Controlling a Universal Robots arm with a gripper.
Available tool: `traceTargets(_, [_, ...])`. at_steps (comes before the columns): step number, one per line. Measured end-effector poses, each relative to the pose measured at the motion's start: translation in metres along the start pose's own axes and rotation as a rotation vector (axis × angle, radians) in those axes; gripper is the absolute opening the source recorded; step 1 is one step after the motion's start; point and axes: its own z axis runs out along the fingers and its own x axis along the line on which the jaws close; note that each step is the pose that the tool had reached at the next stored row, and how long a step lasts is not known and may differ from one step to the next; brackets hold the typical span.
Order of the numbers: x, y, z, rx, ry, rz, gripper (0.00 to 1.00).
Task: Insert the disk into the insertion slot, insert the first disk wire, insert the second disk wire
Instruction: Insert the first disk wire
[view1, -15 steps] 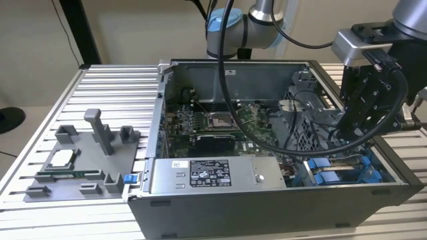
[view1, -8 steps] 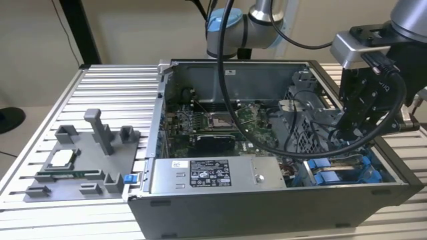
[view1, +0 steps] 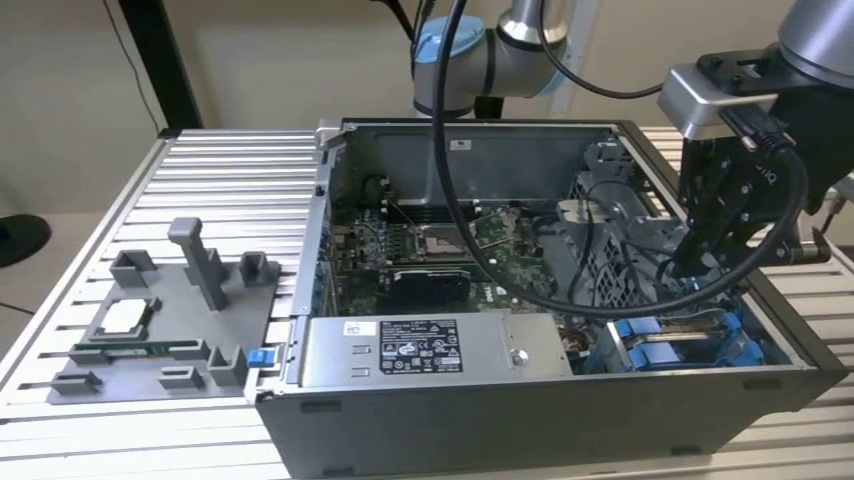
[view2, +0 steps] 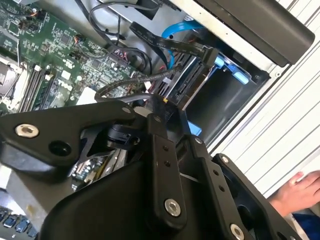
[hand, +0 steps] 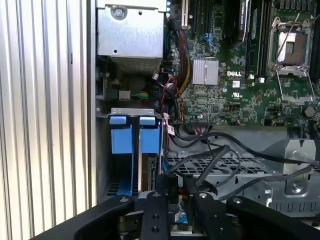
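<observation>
Pincer (hand: 177, 186): down by the insertion slot (hand: 130, 112), can't tell if it's clamped
Disk wire (view2: 165, 42): floppy lead, stiff little plug, I'd hold the plug

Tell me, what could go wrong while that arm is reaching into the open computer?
Loose black cables lie right by the hand; it might snag or tug one. The slot's blue rails sit in a tight corner of the case, so a slight misalignment could jam or bend something. A person's fingers rest near the case, and could be bumped if the arm swings out.
</observation>
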Motion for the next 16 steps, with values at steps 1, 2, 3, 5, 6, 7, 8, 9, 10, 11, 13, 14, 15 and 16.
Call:
traceTargets(1, [0.0000, 0.0000, 0.0000, 0.0000, -0.0001, 0.000, 0.00])
traceTargets(2, [0.0000, 0.0000, 0.0000, 0.0000, -0.0001, 0.000, 0.00])
traceTargets(3, [0.0000, 0.0000, 0.0000, 0.0000, 0.0000, 0.000, 0.00])
traceTargets(5, [0.0000, 0.0001, 0.0000, 0.0000, 0.0000, 0.000, 0.00])
traceTargets(6, [0.0000, 0.0001, 0.0000, 0.0000, 0.0000, 0.000, 0.00])
traceTargets(7, [0.0001, 0.0001, 0.0000, 0.0000, 0.0000, 0.000, 0.00])
traceTargets(8, [0.0000, 0.0001, 0.0001, 0.0000, -0.0001, 0.000, 0.00])
traceTargets(9, [0.0000, 0.0002, 0.0002, 0.0000, -0.0001, 0.000, 0.00])
traceTargets(10, [0.0000, 0.0002, 0.0002, 0.0000, -0.0001, 0.000, 0.00])
traceTargets(11, [0.0000, 0.0002, 0.0002, 0.0000, -0.0001, 0.000, 0.00])
traceTargets(13, [0.0000, 0.0002, 0.0002, 0.0000, -0.0001, 0.000, 0.00])
traceTargets(14, [0.0000, 0.0002, 0.0001, 0.0000, 0.0000, 0.000, 0.00])
traceTargets(15, [0.0001, -0.0002, 0.0002, -0.0001, -0.0001, 0.000, 0.00])
traceTargets(16, [0.0004, -0.0012, 0.0003, -0.0004, -0.0001, 0.000, 0.00])
